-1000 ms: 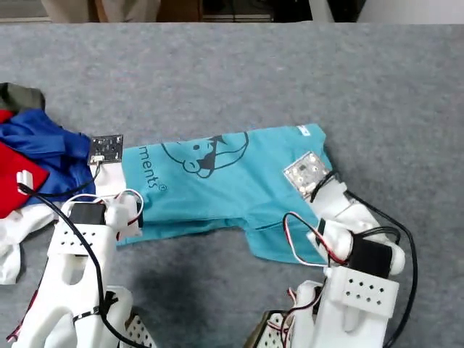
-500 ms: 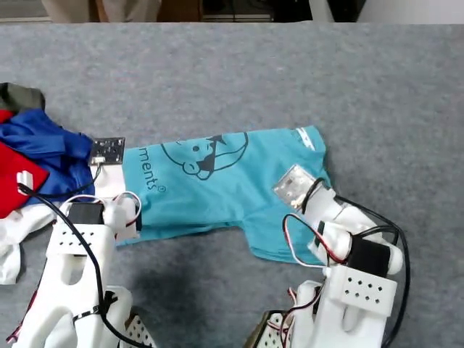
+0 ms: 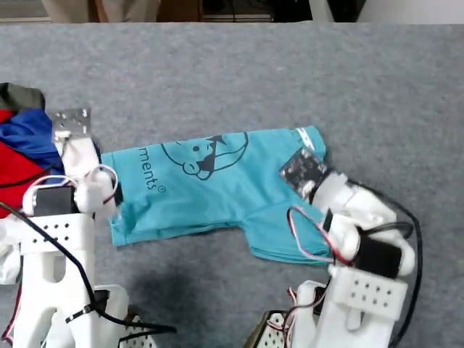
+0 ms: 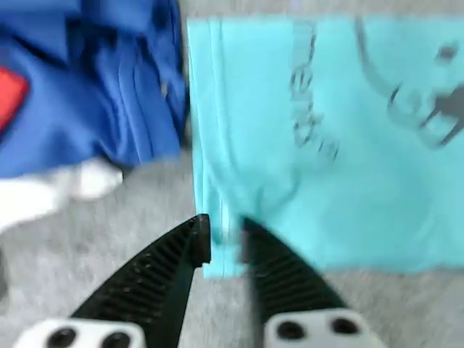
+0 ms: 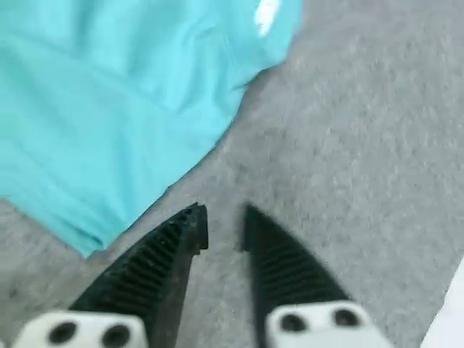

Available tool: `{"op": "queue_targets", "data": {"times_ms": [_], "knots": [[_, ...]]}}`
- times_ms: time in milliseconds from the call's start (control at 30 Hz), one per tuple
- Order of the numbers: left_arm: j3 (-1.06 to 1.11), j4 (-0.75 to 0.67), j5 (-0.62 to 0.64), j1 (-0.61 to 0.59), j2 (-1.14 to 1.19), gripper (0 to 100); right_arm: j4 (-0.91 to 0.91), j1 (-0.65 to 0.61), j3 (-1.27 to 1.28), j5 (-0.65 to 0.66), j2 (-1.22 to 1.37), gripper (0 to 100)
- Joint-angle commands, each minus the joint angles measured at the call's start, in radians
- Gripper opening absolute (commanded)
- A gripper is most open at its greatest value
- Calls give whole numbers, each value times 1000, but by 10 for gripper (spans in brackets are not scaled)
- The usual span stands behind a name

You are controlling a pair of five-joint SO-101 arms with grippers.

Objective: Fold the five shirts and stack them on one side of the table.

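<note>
From the high view, you had the teal shirt (image 3: pixel 217 188) lying flat and lengthwise in the middle of the grey table (image 3: pixel 290 80). It was partly folded, with one short sleeve sticking out toward the robot side. The pile of shirts (image 3: pixel 25 156) sat bunched at the table's left edge, just beside the teal one. Your left arm (image 3: pixel 54 232) stood at the shirt's left end, and your right arm (image 3: pixel 355 225) reached over its right end.

In the left wrist view, your left gripper (image 4: pixel 225 235) hung above the doubled hem at the teal shirt's corner, with nothing between the tips. The blue shirt (image 4: pixel 87 87) from the pile lay right against that same edge.

In the right wrist view, your right gripper (image 5: pixel 225 225) hung over bare table just off the shirt's edge. Its fingers were a narrow gap apart and held nothing.

I judged this cloth to be light, thin and completely limp. It would drape from any pinch, drag and wrinkle on the felt-like table, and never hold a shape by itself. You would have done best to take it at hems, corners or seams, where the layers are thick enough for the tips to bite. Holding both ends together would keep a fold line straight. A one-corner grip risked skewing the shirt or catching the blue one.
</note>
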Motion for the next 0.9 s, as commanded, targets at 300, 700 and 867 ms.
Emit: {"op": "queue_targets", "data": {"times_ms": [300, 700, 867], "knots": [[-100, -370, 232, 78, 407, 19, -207, -223, -455, -284, 794, 5], [-356, -414, 135, 25, 914, 19, -353, -159, -848, -322, 1446, 5], [-434, -405, 84, 15, 1038, 18, -353, -140, -964, -324, 1573, 5]]}}
